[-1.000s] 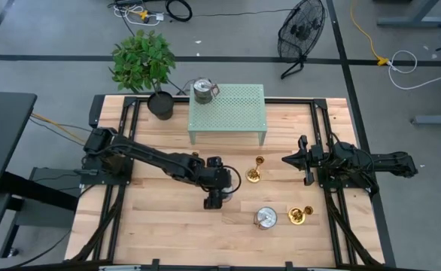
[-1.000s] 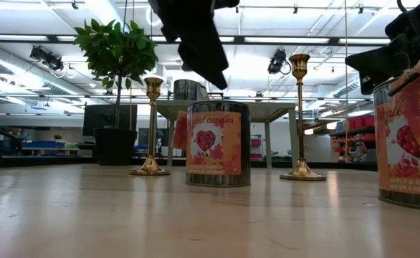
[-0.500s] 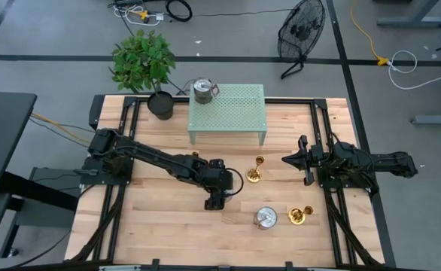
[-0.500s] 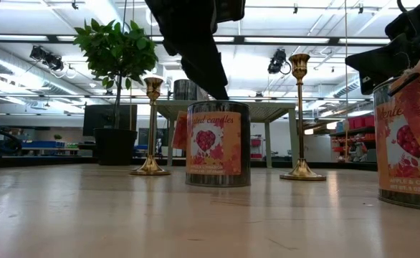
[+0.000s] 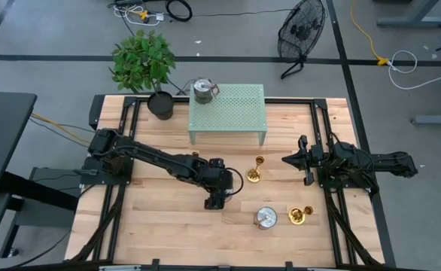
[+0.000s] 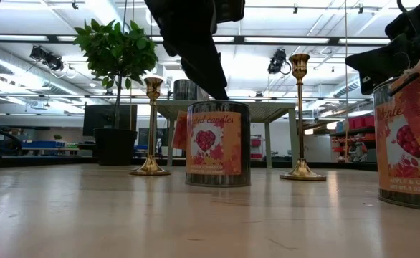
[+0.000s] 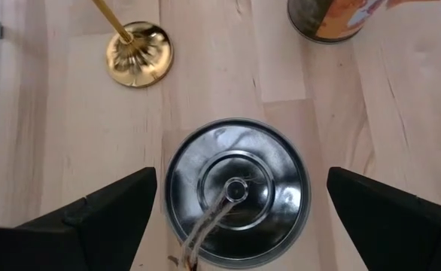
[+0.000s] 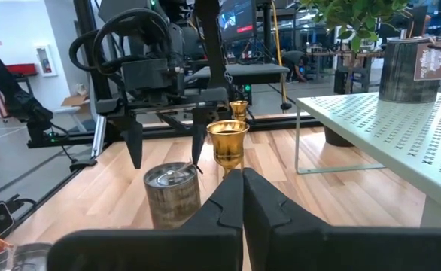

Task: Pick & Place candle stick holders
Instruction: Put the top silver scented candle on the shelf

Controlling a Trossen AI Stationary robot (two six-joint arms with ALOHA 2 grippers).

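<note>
The left pincer (image 5: 214,202) hangs over a round tin (image 7: 236,191) on the pale wooden plank worktop (image 5: 160,218), its two dark fingers (image 7: 107,211) spread wide on either side of the tin and not touching it. The tin's lid is smooth, ringed silver metal with a small central knob; its sides are hidden from the left wrist view.

The three candle stick holders are shiny brass with flared round bases, thin stems and small cups. Two (image 5: 254,176) (image 5: 260,160) stand near mid-worktop, in front of the pale green perforated metal stand (image 5: 227,111). The third (image 5: 299,216) sits nearer the front edge, beside another silver-lidded tin (image 5: 265,218).

The right pincer (image 5: 290,159) waits at the right side, fingers pressed together on nothing. In the low view a tin with a heart label (image 6: 218,143) stands whole mid-view; another is cut off at the right edge.
</note>
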